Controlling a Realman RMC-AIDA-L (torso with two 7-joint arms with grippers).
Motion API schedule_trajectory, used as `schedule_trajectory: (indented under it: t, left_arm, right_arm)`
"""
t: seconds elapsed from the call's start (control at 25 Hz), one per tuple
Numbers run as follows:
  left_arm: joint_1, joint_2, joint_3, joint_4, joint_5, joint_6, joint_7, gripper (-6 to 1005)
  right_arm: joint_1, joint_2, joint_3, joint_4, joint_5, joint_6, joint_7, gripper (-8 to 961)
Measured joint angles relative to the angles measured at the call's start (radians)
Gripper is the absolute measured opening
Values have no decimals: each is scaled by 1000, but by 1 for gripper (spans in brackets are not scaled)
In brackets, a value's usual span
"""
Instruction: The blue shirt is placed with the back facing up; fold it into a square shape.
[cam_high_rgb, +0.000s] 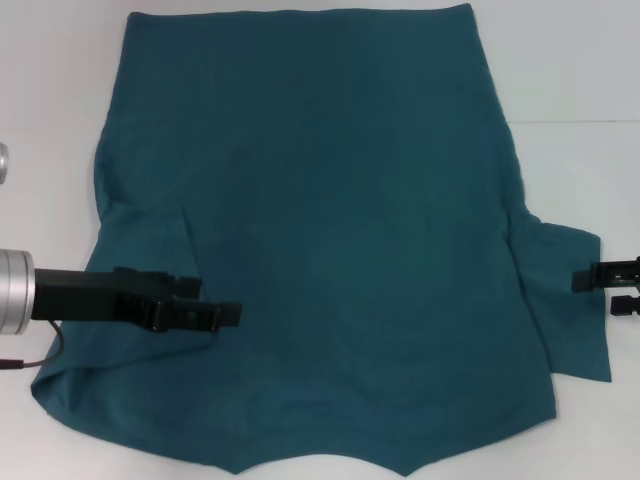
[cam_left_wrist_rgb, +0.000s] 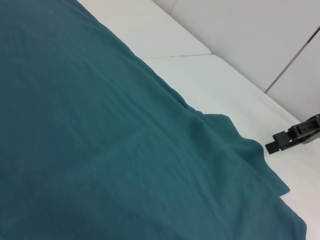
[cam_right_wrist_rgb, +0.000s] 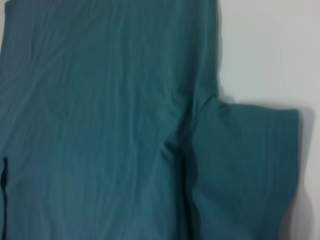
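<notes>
A: Left gripper (cam_high_rgb: 228, 314)?
B: Over the folded-in left side of the large dark teal-blue cloth shirt (cam_high_rgb: 320, 220), fingers wide open, holding nothing.
A: Shirt? Right gripper (cam_high_rgb: 600, 283)?
B: Flat on the white table (cam_high_rgb: 580, 70); gripper at the spread right sleeve's edge, opening unclear

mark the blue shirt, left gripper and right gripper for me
blue shirt (cam_high_rgb: 340, 250): head view, middle of the back panel.
left gripper (cam_high_rgb: 222, 315): head view, fingertips over the shirt's left side.
right gripper (cam_high_rgb: 590, 282): head view, tips at the right sleeve's edge.
</notes>
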Motion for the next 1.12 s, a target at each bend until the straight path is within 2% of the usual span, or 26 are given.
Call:
schedule_trajectory:
  t: [0.68, 1.12]
  left_arm:
    - [2, 0, 0, -2, 0, -16, -1, 918]
    - [3, 0, 0, -4, 0, -36, -5, 918]
  right_arm:
    - [9, 7, -31, -2, -1, 52, -29, 847]
    - [21, 24, -31, 6, 2, 82, -27, 845]
